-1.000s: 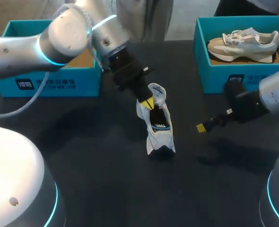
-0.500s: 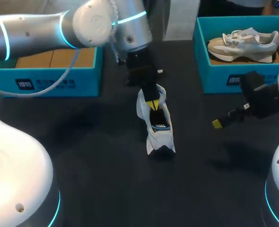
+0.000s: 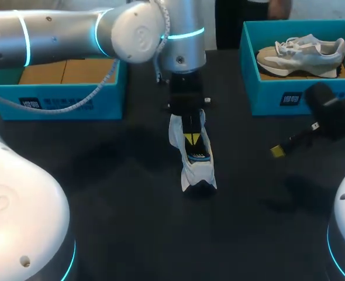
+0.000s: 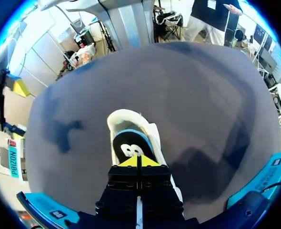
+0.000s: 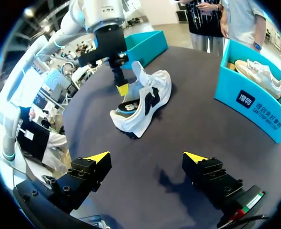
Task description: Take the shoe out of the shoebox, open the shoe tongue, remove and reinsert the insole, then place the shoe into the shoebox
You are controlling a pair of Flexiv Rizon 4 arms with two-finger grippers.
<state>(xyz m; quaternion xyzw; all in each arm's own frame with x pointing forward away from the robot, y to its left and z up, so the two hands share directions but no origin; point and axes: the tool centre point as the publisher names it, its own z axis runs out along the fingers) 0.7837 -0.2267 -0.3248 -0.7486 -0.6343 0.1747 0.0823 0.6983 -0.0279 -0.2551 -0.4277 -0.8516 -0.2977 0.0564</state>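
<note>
Two teal cardboard boxes flank your dark matte worktop [image 3: 114, 193]: left shoebox [image 3: 61, 96] upper left, right shoebox [image 3: 266, 88] upper right, holding a beige laced sneaker [image 3: 304, 54]. At centre the white shoe [image 3: 197, 167] rests on its sole. Your left pincer [image 3: 191, 139], tips together, sits in its mouth over the dark insole [image 4: 131, 145]. Your right pincer [image 5: 147, 156] gapes wide at mid-right.

I see white print on the front of the left box [image 3: 55, 104] and the right box [image 3: 293, 98]; probably logos, too small to read.
</note>
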